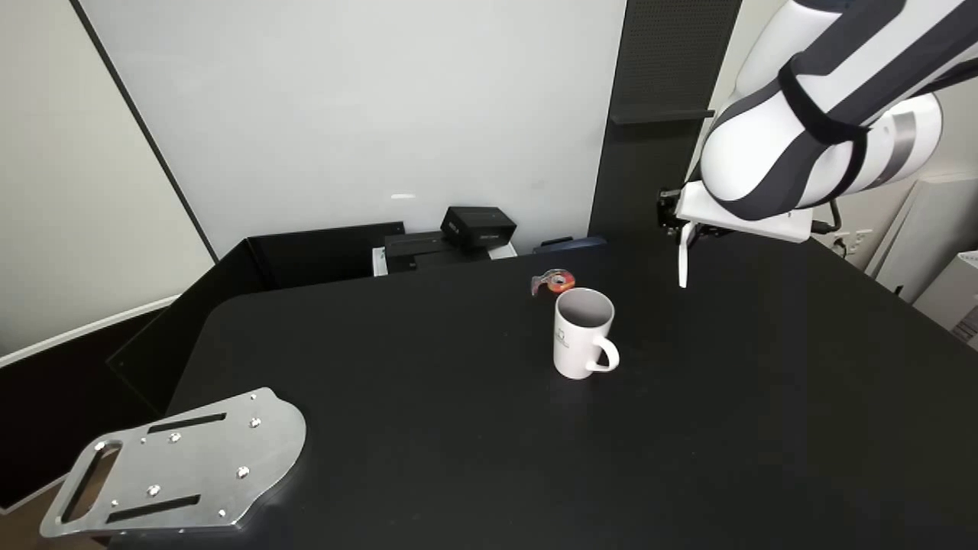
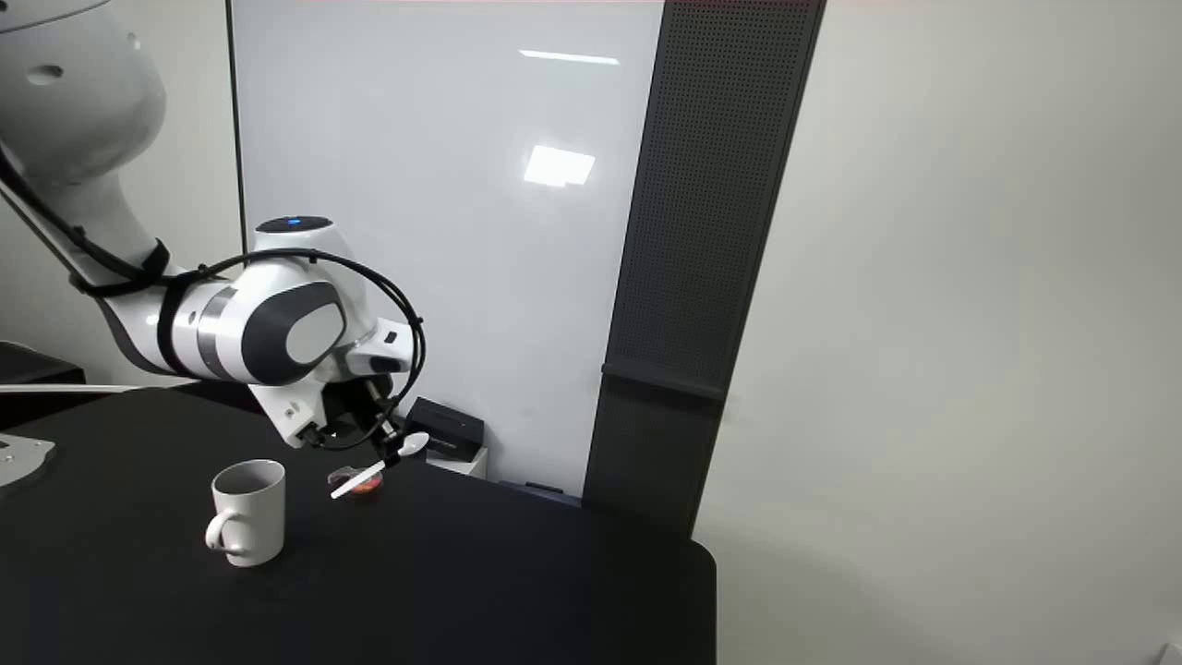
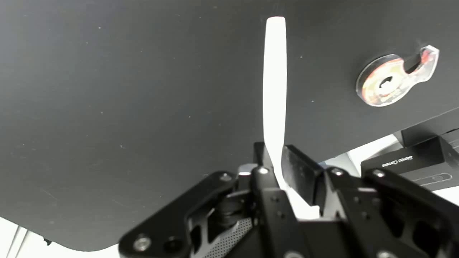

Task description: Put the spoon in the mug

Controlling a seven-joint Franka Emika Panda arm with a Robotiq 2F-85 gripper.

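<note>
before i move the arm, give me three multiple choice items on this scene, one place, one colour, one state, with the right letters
1. Where is the spoon?
A) In the mug
B) On the table
C) In the gripper

2. What colour is the mug's outside?
A) White
B) Green
C) Black

3. How does the mug stand?
A) Upside down
B) Upright
C) On its side

1 C: the wrist view shows the spoon pinched at its neck.
2 A: both exterior views show it white.
3 B: its mouth faces up, base on the table.
</note>
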